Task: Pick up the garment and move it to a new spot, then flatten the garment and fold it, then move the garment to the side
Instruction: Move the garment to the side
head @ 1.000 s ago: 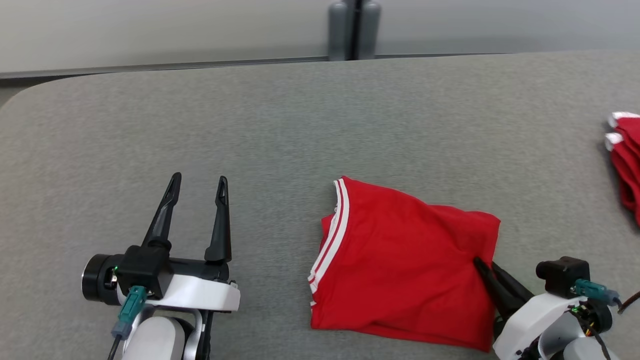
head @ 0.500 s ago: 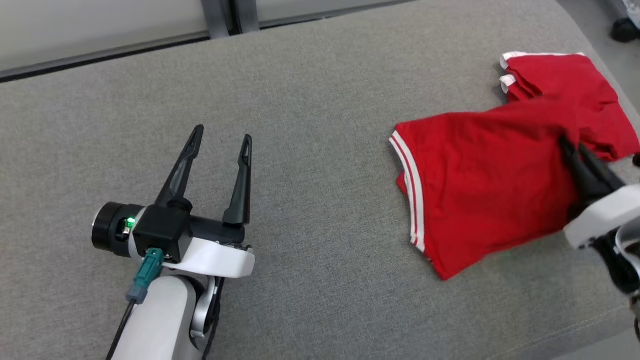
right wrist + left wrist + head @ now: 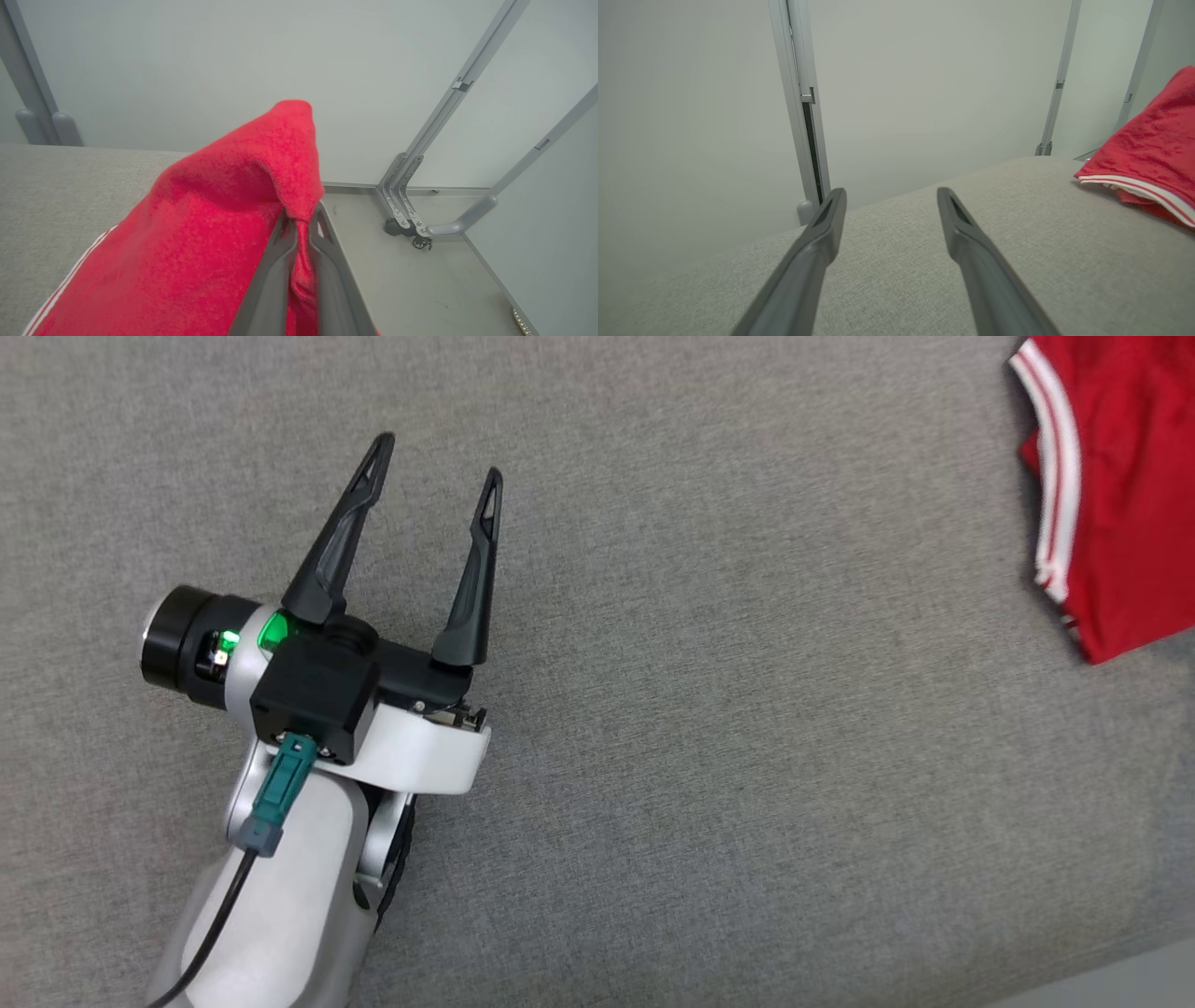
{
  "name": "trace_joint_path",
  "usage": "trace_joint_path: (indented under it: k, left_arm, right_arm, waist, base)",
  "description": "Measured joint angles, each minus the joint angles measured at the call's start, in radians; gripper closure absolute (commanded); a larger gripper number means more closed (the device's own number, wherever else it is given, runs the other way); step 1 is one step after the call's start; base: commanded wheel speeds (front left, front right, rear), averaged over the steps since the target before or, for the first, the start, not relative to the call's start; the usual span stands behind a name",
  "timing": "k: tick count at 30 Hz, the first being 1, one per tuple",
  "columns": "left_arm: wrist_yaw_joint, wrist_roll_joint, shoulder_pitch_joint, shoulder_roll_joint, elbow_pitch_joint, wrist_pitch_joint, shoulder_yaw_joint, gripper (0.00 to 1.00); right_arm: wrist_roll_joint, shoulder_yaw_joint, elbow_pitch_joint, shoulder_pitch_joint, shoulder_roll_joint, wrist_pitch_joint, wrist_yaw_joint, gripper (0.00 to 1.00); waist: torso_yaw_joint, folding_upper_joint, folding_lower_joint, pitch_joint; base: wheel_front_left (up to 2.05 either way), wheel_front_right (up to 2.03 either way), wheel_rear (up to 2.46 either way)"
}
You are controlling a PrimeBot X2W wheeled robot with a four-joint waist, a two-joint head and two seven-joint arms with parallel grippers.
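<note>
**Garment** (image 3: 1111, 504): red, white-striped trim, folded; sitting toward the table's (image 3: 709, 709) right end, one bunched fold rising above the table.

**Right gripper** (image 3: 301, 217): jaws pinching almost shut on that fold, at the table's right edge.

**Left gripper** (image 3: 438, 455): fingers spreading wide, holding nothing, hovering over the table's middle.

**Hazards:** a thin single pinch is risking slippage. Unsupported layers are likely sagging and undoing the fold. Releasing this near the table's edge is risking a slide onto the floor (image 3: 420, 280).

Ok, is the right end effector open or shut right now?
Shut. The right end effector has its jaws pressed together on a pinched fold of the red garment, seen in the right wrist view.
</note>
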Motion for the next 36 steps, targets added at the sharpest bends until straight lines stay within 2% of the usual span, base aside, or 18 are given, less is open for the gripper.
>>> trace_joint_path:
  k: [6, 9, 10, 12, 13, 18, 22, 26, 27, 31, 35, 36]
  left_arm:
    - [-0.008, 0.031, -0.077, 0.01, -0.039, 0.019, -0.022, 0.0]
    - [-0.01, 0.048, -0.102, 0.011, -0.049, 0.028, -0.037, 0.0]
    - [-0.01, 0.05, -0.106, 0.01, -0.052, 0.028, -0.041, 0.0]
    - [-0.011, 0.053, -0.116, 0.009, -0.059, 0.033, -0.048, 0.0]
    - [-0.011, 0.055, -0.12, 0.01, -0.061, 0.033, -0.049, 0.0]
    - [-0.008, 0.053, -0.121, 0.013, -0.051, 0.032, -0.047, 0.0]
    - [0.003, 0.036, -0.109, 0.031, -0.03, 0.026, -0.021, 0.0]
    - [0.014, 0.019, -0.076, 0.045, -0.01, 0.019, -0.002, 0.0]
    - [0.019, 0.012, -0.056, 0.048, -0.003, 0.019, 0.003, 0.0]
    - [0.025, -0.014, -0.008, 0.055, 0.014, 0.018, 0.017, 0.0]
    - [0.028, -0.045, 0.036, 0.058, 0.033, 0.01, 0.028, 0.0]
    - [0.028, -0.045, 0.036, 0.058, 0.033, 0.01, 0.028, 0.0]
  right_arm:
    - [0.035, -0.007, 0.111, -0.109, -0.061, -0.028, 0.0, 1.0]
    - [0.044, 0.009, 0.171, -0.137, -0.068, -0.042, 0.0, 1.0]
    - [0.045, 0.011, 0.201, -0.147, -0.069, -0.043, 0.0, 0.92]
    - [0.051, 0.018, 0.252, -0.157, -0.069, -0.045, 0.0, 0.16]
    - [0.056, 0.023, 0.273, -0.162, -0.064, -0.048, 0.0, 0.0]
    - [0.113, 0.018, 0.334, -0.176, -0.002, -0.063, 0.0, 0.0]
    - [0.158, -0.008, 0.307, -0.136, 0.044, -0.07, 0.0, 0.0]
    - [0.136, -0.129, 0.188, -0.045, 0.09, -0.074, 0.0, 0.0]
    - [0.096, -0.196, 0.122, 0.032, 0.131, -0.074, 0.0, 0.0]
    - [0.009, -0.325, -0.024, 0.174, 0.242, -0.074, 0.0, 0.0]
    - [-0.094, -0.412, -0.171, 0.305, 0.347, -0.074, 0.0, 0.0]
    - [-0.094, -0.412, -0.171, 0.305, 0.347, -0.074, 0.0, 0.0]
  waist:
    - [0.019, 0.0, 0.0, 0.11]
    - [0.034, 0.0, 0.0, 0.154]
    - [0.039, 0.0, 0.0, 0.166]
    - [0.05, 0.0, 0.0, 0.184]
    - [0.055, 0.0, 0.0, 0.19]
    - [0.058, 0.0, 0.0, 0.187]
    - [0.044, 0.0, 0.0, 0.157]
    - [0.026, 0.0, 0.0, 0.113]
    - [0.016, 0.0, 0.0, 0.087]
    - [-0.005, 0.0, 0.0, 0.03]
    - [-0.021, 0.0001, 0.0, -0.027]
    - [-0.021, 0.0001, 0.0, -0.027]
  base:
    - [0.0, 0.0, 0.0]
    - [0.0, 0.0, 0.0]
    - [0.0, 0.0, 0.0]
    - [0.0, 0.0, 0.0]
    - [0.0, 0.0, 0.0]
    - [0.0, 0.0, 0.0]
    - [0.0, 0.0, 0.0]
    - [0.0, 0.0, 0.0]
    - [0.0, 0.0, 0.0]
    - [0.0, 0.0, 0.0]
    - [0.0, 0.0, 0.0]
    - [0.0, 0.0, 0.0]
